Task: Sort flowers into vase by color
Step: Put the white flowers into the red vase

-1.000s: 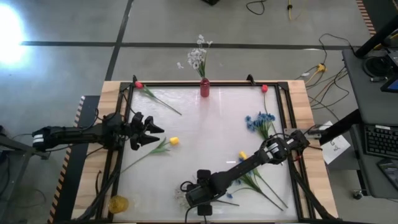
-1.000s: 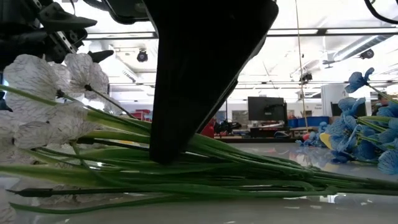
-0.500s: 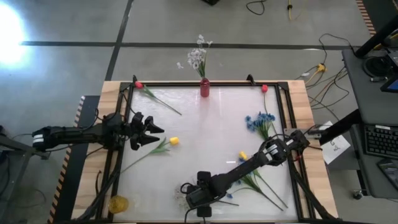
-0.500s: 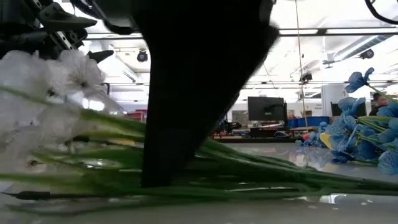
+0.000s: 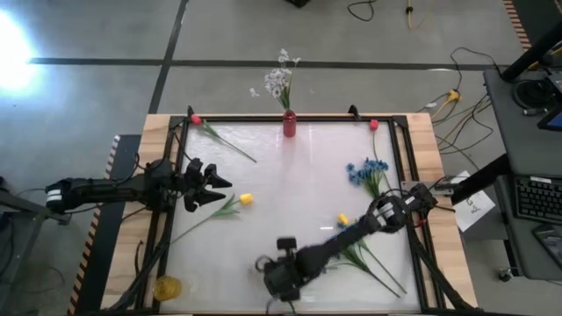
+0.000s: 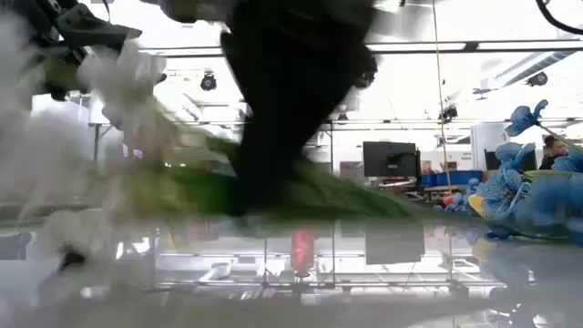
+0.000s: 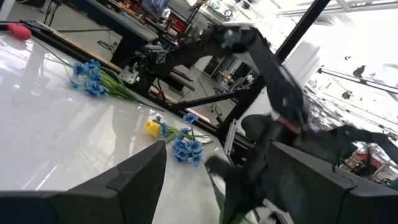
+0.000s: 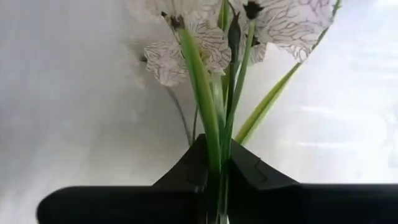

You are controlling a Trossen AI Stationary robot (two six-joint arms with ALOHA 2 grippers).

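A white flower spray (image 8: 211, 37) with green stems sits in my shut right gripper (image 5: 283, 276), near the table's front edge at the middle. The low view shows it only as a blur (image 6: 118, 91). My left gripper (image 5: 213, 188) waits open at the table's left, beside a yellow bud (image 5: 245, 199) lying on its stem. A red vase (image 5: 289, 124) at the far edge holds white flowers (image 5: 279, 79). Blue clusters (image 5: 362, 171) lie at the right. My right gripper pinches the spray's bunched green stems (image 8: 217, 163) between its two fingers, a little below the blossoms. The stems run out forward between the fingers, and the white blossoms spread beyond the fingertips. In the low view the stems (image 6: 301, 187) appear raised off the table top.
Pink-red buds lie at the far left corner (image 5: 195, 119) and far right (image 5: 374, 125). A yellow bud with small blue blossoms (image 5: 342, 219) lies under my right arm. A yellow vase (image 5: 167, 287) stands at the near left corner. A black frame (image 5: 263, 118) rims the white table.
My right gripper has shut on the white spray's stems, which lay flat on the table a second ago. It has shifted slightly toward the far edge, and the spray has come up off the table, blurred with motion.
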